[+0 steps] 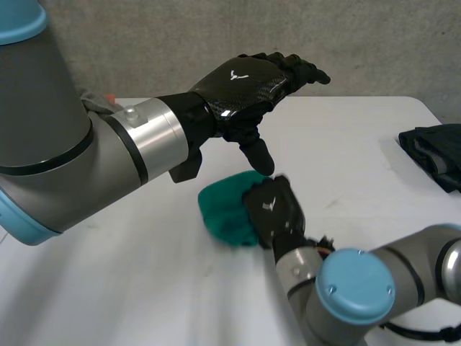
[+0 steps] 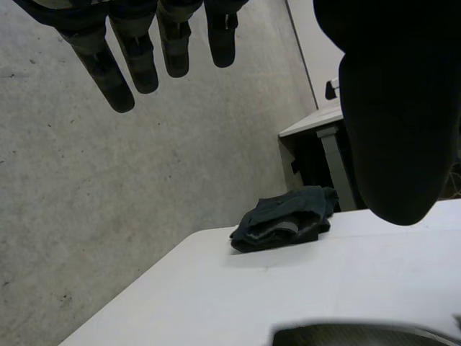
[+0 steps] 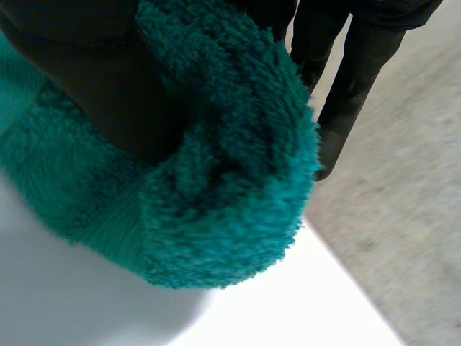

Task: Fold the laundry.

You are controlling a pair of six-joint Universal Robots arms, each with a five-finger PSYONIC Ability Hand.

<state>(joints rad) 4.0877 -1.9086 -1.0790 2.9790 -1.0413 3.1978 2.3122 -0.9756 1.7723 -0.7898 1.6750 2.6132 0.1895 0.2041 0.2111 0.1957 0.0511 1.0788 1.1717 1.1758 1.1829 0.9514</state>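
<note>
In the head view, the left hand (image 1: 245, 83) hangs above the white counter (image 1: 130, 288), its fingers stretched out flat and its thumb pointing down toward a teal fleece cloth (image 1: 223, 205). The cloth is bunched near the middle of the counter. The right hand (image 1: 277, 213) grips it on its right side. A dark folded garment (image 1: 436, 151) lies well apart, at the counter's right edge.

In the left wrist view, that hand's fingers (image 2: 115, 72) are straight and spread, apart from the thumb (image 2: 392, 130), with nothing between them. The dark folded garment (image 2: 284, 220) sits on the counter beyond the fingertips.

In the right wrist view, the thumb (image 3: 94, 79) presses into the fleece. The fingers (image 3: 353, 79) close behind it, so the wad is clamped between them. Whether the cloth touches the counter cannot be told.
</note>
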